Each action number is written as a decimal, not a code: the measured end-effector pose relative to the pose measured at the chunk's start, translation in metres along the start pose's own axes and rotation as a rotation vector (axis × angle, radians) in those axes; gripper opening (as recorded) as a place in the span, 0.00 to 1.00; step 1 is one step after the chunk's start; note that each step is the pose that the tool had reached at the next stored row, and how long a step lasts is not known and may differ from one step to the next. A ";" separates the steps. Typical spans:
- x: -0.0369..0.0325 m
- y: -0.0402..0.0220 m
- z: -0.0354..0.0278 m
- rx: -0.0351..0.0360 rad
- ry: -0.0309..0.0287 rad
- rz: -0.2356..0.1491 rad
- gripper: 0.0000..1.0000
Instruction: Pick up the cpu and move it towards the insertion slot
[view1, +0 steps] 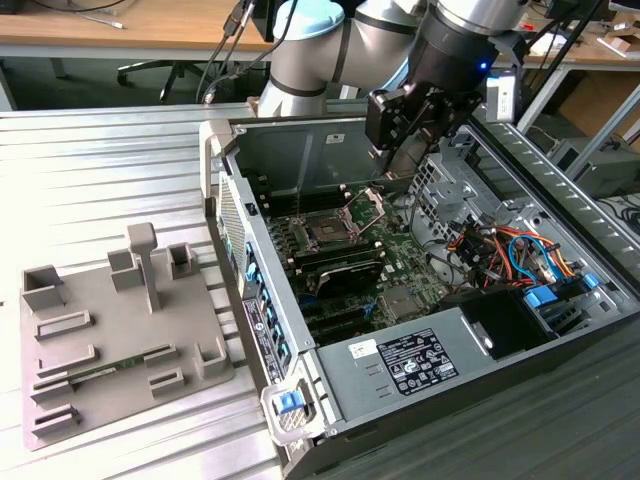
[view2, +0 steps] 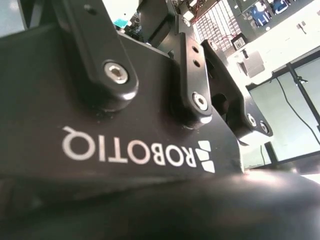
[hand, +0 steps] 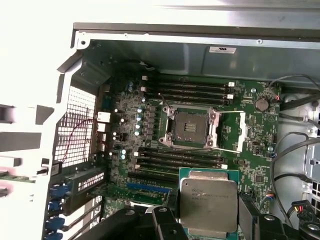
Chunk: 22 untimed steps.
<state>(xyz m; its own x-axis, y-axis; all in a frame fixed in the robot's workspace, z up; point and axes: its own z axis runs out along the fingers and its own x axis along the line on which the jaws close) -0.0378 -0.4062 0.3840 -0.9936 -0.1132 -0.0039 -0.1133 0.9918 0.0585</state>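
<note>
1. We are seeing the gripper (view1: 398, 150) hanging over the open computer case (view1: 560, 200) in the exterior view, above the far side of the green motherboard (view1: 400, 255), with the arm's grey joints rising behind it
2. In the first wrist view the cpu (hand: 208, 204) is sitting flat between the dark fingers (hand: 165, 227), silver lid facing the camera; the jaws are clamped on its edges, grasping it
3. The insertion slot (hand: 192, 127) is lying open on the board in the first wrist view, its hinged bracket (hand: 234, 131) swung out to one side; the cpu is near it but apart from it, not over it
4. Long black memory slots (hand: 190, 90) are flanking the socket on both sides, and a further bank (hand: 182, 157) is lying between the socket and the held cpu
5. In the exterior view, bundled orange and blue cables (view1: 500, 250) and a metal drive cage (view1: 445, 185) are crowding the exterior view's right of the gripper; the grey power supply (view1: 430, 360) is sitting at the near end of the case
6. A grey fixture tray (view1: 110, 330) is resting on the ribbed metal table (view1: 100, 170) at the exterior view's left, well apart from the case
7. The exterior view is giving us the arm and the table, but we cannot make out the cpu there; the first wrist view is giving us the chip and the socket together
8. The second wrist view is showing the gripper's black body (view2: 125, 125) with its linkage bolts, close up
</note>
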 end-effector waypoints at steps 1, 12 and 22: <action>0.0004 0.0001 0.0000 -0.0001 0.0000 0.000 0.55; 0.0046 0.0017 0.0003 0.0000 0.0000 0.000 0.55; 0.0086 0.0031 0.0006 0.0000 0.0000 0.000 0.55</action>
<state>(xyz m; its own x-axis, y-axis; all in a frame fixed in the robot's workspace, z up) -0.0467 -0.4041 0.3835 -0.9936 -0.1132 -0.0039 -0.1132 0.9918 0.0585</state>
